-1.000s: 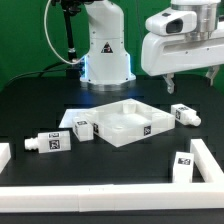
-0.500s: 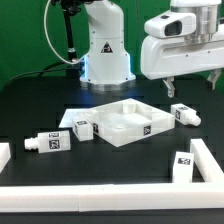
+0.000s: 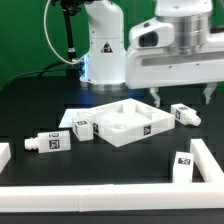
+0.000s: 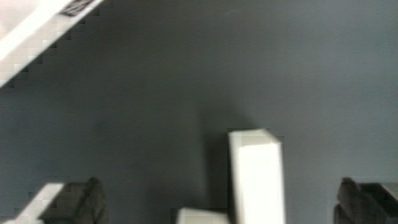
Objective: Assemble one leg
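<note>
Several white legs with black-and-white tags lie on the dark table. One leg (image 3: pixel 184 115) lies to the exterior view's right of the white square tabletop (image 3: pixel 125 122), one (image 3: pixel 80 128) lies against its left side, one (image 3: pixel 47 141) lies farther left and one (image 3: pixel 181 165) stands at the front right. My gripper (image 3: pixel 181 98) hangs open and empty high above the front right of the table. In the wrist view the end of the fence's right arm lies on the table between the two dark fingertips (image 4: pixel 63 203), touching neither; the gripper (image 4: pixel 217 207) is open.
A white bar fence runs along the front (image 3: pixel 100 193) with arms at the left (image 3: pixel 4 154) and right (image 3: pixel 210 160). The robot base (image 3: pixel 105 50) stands behind the tabletop. A white edge with a tag (image 4: pixel 39 38) shows in the wrist view.
My gripper has shifted to the exterior view's left and come down a little, now over the front right of the table. The parts on the table have not moved.
</note>
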`<state>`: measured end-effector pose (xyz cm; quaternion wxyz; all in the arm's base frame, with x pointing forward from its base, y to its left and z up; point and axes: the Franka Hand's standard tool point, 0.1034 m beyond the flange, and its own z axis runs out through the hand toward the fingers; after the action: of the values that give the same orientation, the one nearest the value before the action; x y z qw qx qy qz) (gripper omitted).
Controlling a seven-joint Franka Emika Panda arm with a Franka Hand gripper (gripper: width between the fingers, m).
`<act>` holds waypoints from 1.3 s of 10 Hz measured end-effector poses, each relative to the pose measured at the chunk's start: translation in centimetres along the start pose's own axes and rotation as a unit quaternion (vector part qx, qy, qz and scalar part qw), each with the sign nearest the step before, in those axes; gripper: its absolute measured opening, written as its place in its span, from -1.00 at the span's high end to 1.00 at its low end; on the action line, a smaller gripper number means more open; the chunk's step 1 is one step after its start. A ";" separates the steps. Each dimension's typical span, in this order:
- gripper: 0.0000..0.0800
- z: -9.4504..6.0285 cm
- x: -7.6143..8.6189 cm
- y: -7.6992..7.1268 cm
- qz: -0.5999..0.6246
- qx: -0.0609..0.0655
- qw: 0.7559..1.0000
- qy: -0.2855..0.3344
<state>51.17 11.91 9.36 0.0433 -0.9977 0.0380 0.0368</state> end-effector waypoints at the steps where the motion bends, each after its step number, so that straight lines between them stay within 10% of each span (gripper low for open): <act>1: -0.62 0.1 0.0 -0.2 -0.002 0.000 1.000 -0.001; 5: -0.62 0.3 0.2 0.0 0.007 -0.002 1.000 -0.006; 9: -0.62 1.9 6.7 2.3 0.093 0.003 0.995 -0.049; 13: -0.62 2.1 6.6 2.0 0.089 0.003 0.995 -0.046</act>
<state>57.43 9.67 6.60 0.0441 -0.9875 0.1246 0.0861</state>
